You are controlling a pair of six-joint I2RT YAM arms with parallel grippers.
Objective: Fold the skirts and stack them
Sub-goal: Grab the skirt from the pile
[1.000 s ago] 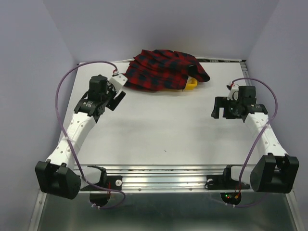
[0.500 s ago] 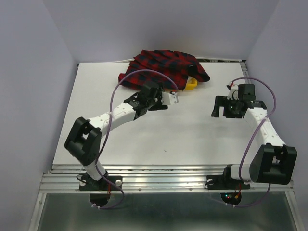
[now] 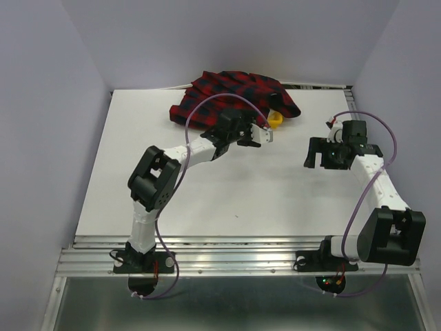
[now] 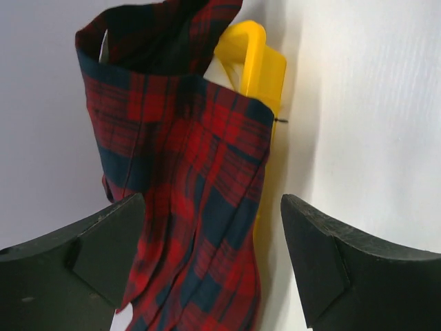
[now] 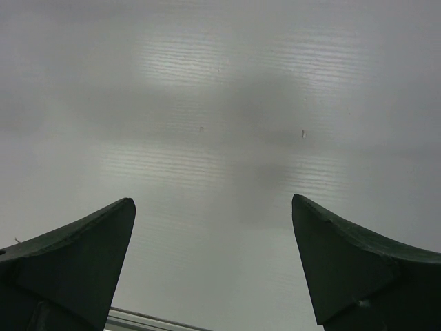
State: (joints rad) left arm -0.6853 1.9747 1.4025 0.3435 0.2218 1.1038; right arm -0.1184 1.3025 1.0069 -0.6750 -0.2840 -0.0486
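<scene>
Left pincer point(image 4: 211, 200) gapes empty over the tartan skirt point(image 4: 186, 158); right pincer point(image 5: 213, 200) gapes empty too.

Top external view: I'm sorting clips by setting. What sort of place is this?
Probably a robotics lab cell: a white table boxed in by plain lilac walls, left arm and right arm bolted at its metal rail.
</scene>
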